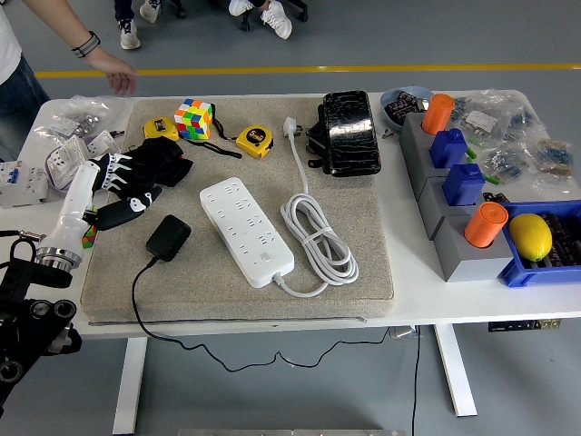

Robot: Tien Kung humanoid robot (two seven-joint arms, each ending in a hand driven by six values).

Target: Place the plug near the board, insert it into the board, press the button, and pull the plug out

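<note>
We see the white power strip [247, 231] lying flat and diagonal on the beige mat [363, 245] of the worktop, sockets facing up, its white cord [318, 238] coiled just to its right. The black plug [168, 237] lies on the mat to the strip's left, apart from it, its black cable [138, 300] trailing off over the near edge.

Power strip [247, 231] looks like smooth white plastic, a bit glossy, sitting on a rough, matt beige mat [363, 227] that reads as coarse cloth. Black adapter plug [168, 236] at 9 o'clock of the strip is matt plastic. The black pouch [349, 132] at 1 o'clock is shiny and wrinkled. Bench [408, 304] top is smooth white.
</note>
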